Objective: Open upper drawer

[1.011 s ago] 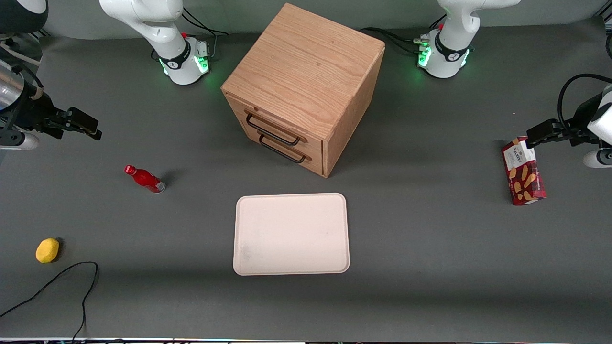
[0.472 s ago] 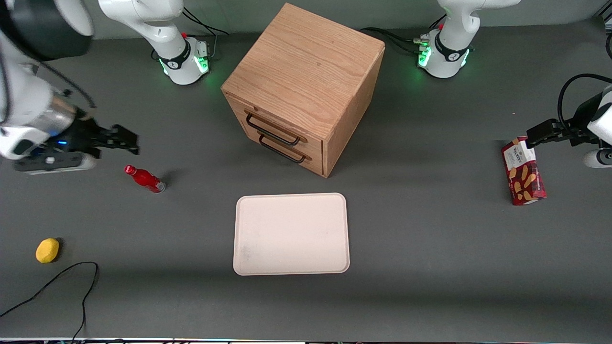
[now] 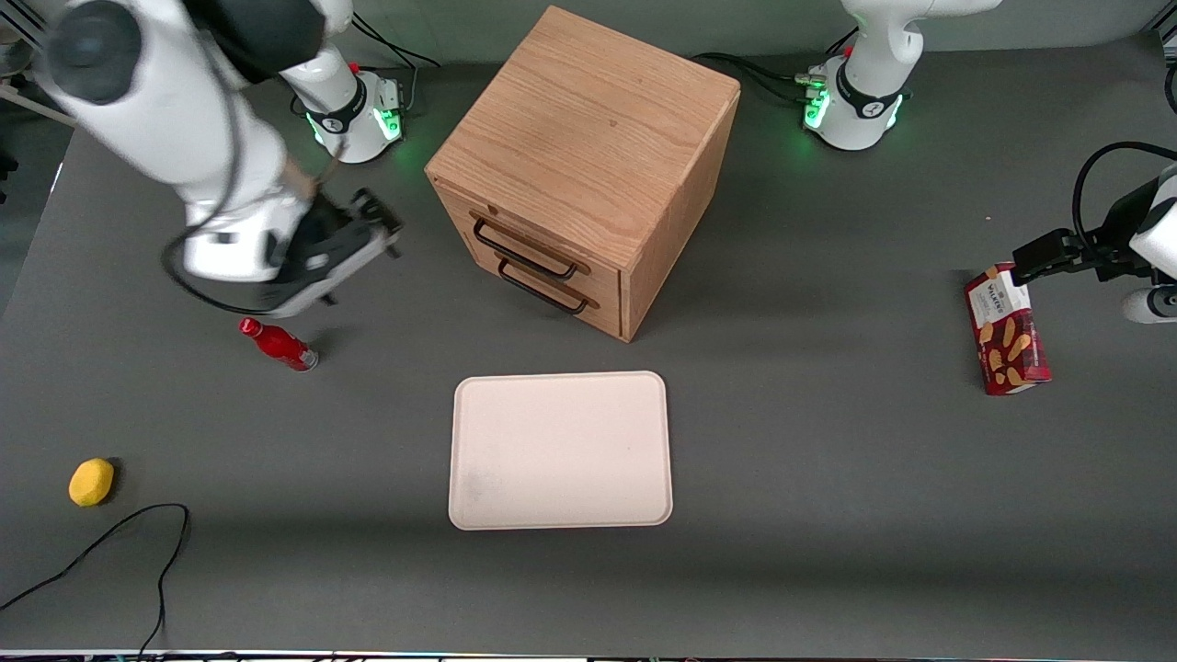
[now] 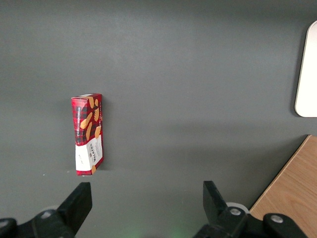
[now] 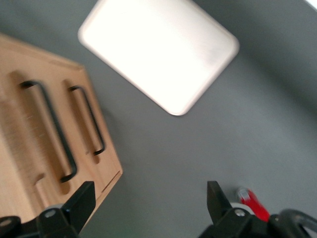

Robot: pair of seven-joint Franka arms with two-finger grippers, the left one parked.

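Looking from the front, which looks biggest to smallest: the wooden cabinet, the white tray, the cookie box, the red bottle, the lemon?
1. Wooden cabinet
2. White tray
3. Cookie box
4. Red bottle
5. Lemon

Bottle and lemon look close in size. The gripper hangs beside the cabinet, jaws open.

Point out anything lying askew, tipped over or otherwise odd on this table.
The red bottle stands upright near the pincer, which is open and apart from the upper drawer. The cracker box lies flat. Both drawers look shut; nothing spilled.
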